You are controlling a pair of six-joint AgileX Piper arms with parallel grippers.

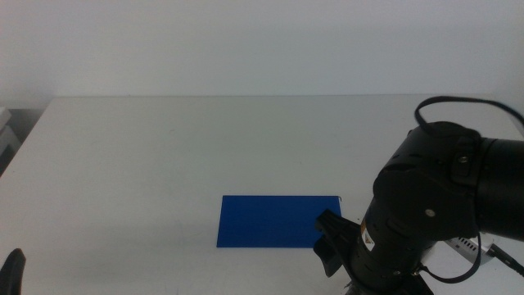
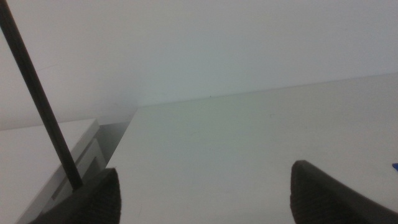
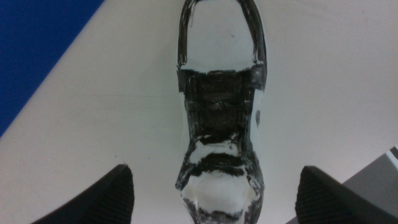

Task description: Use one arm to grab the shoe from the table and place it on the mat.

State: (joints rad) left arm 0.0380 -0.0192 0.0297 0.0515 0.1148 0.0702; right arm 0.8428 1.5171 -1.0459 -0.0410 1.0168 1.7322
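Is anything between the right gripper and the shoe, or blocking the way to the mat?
Nothing visible. The right gripper hangs open over the white-and-black sneaker, with only bare white table between it and the deep-blue flat mat.

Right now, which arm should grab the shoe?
The right one. Its end effector hangs open right over the shoe, beside the mat. The left end effector waits at the table's near-left edge.

Matt blue mat (image 1: 274, 220) on smooth white table (image 1: 164, 156)
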